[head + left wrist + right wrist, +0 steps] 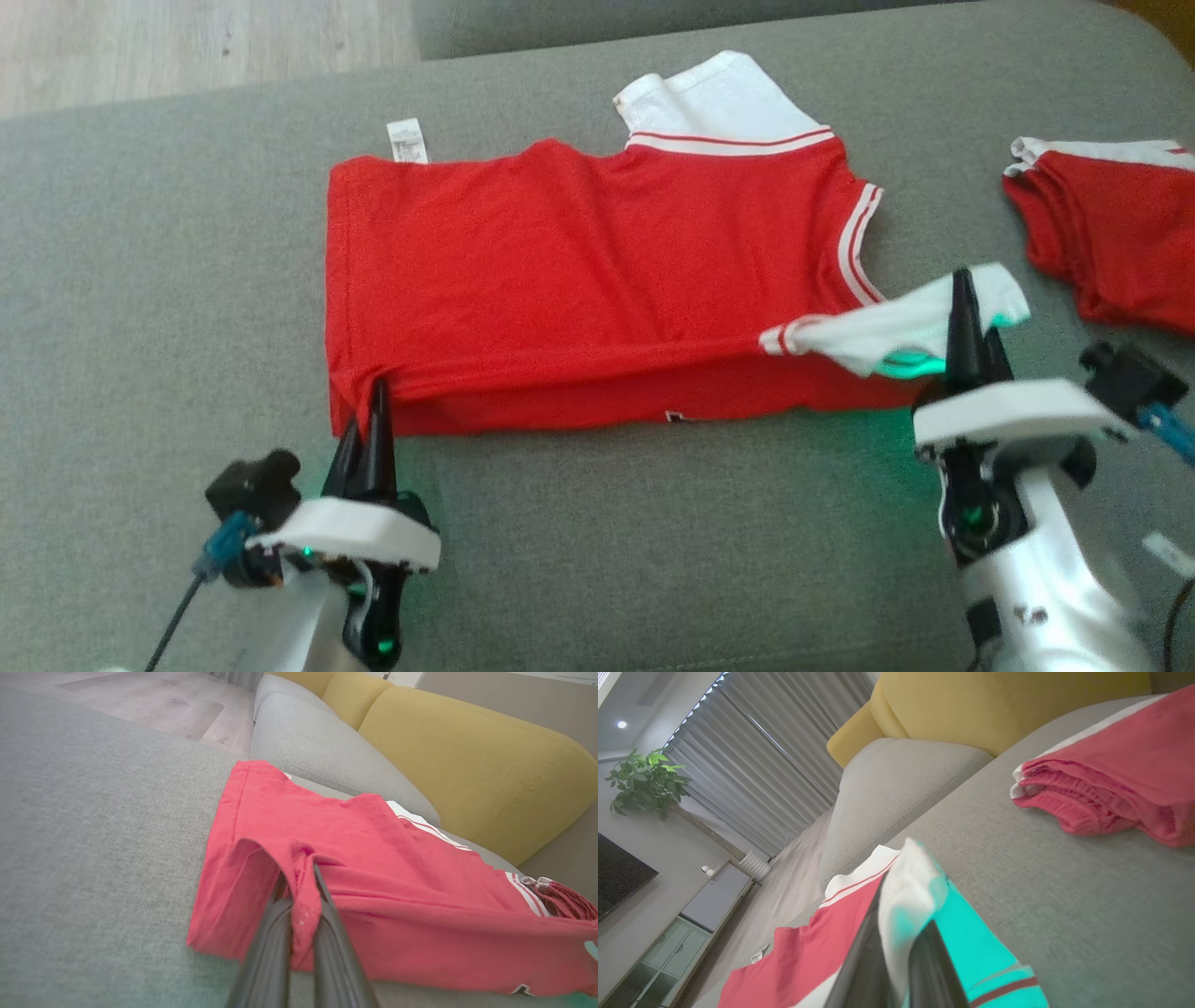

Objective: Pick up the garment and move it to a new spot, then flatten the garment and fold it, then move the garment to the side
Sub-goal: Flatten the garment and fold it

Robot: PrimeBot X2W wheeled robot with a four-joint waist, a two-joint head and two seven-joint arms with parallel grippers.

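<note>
Left end effector (376, 394) is clamped on the red garment (579, 271), right end effector (963, 280) on its white sleeve (887, 331).

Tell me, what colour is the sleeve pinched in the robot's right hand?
The sleeve is white with a red-striped cuff; the head view shows it best.

So the red shirt (597, 280) is spread on the grey couch (140, 308), doubled over along its robot-side edge. The left gripper (372, 411) pinches its left corner and the right gripper (966, 313) pinches its white sleeve (887, 331), lifted a bit. A second folded red garment (1111, 243) sits apart, right of the shirt.
</note>
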